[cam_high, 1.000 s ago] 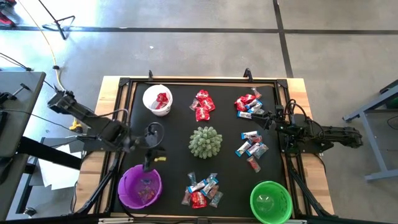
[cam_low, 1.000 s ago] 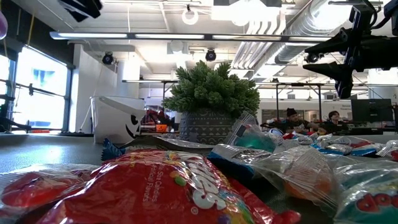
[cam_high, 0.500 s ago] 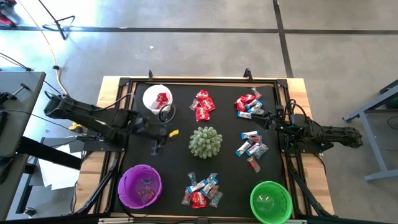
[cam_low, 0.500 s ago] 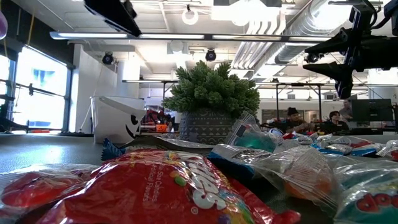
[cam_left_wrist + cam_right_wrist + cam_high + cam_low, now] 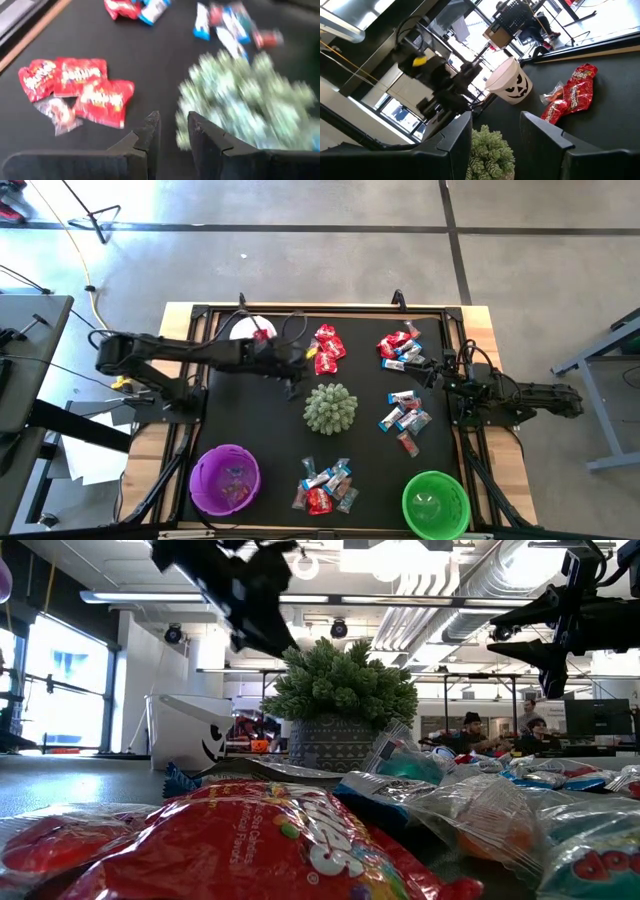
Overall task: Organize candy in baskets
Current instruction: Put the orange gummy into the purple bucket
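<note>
My left gripper (image 5: pixel 295 378) hangs open above the black mat, between the white basket (image 5: pixel 243 328) and the spiky pale-green ball (image 5: pixel 330 408), with nothing between its fingers (image 5: pixel 152 131). In the left wrist view a pile of red candy (image 5: pixel 75 90) lies just ahead of it on the mat. More candy lies in piles at the far right (image 5: pixel 400 348), the middle right (image 5: pixel 405 416) and the near middle (image 5: pixel 325 485). The purple basket (image 5: pixel 225 478) and the green basket (image 5: pixel 435 502) stand at the near edge. My right gripper (image 5: pixel 438 370) rests open at the right edge.
The spiky ball stands mid-mat, close beside my left gripper. My left arm (image 5: pixel 180 352) reaches across the white basket, which holds a red candy (image 5: pixel 262 333). A raised black frame (image 5: pixel 300 308) borders the mat. Bare mat lies between the purple basket and the ball.
My left gripper has swung from above the mat just beyond the purple basket toward the table's far edge and to the right. It passed the white basket, sank a little, and now hangs beside the red candy pile. Nothing on the mat has moved.
</note>
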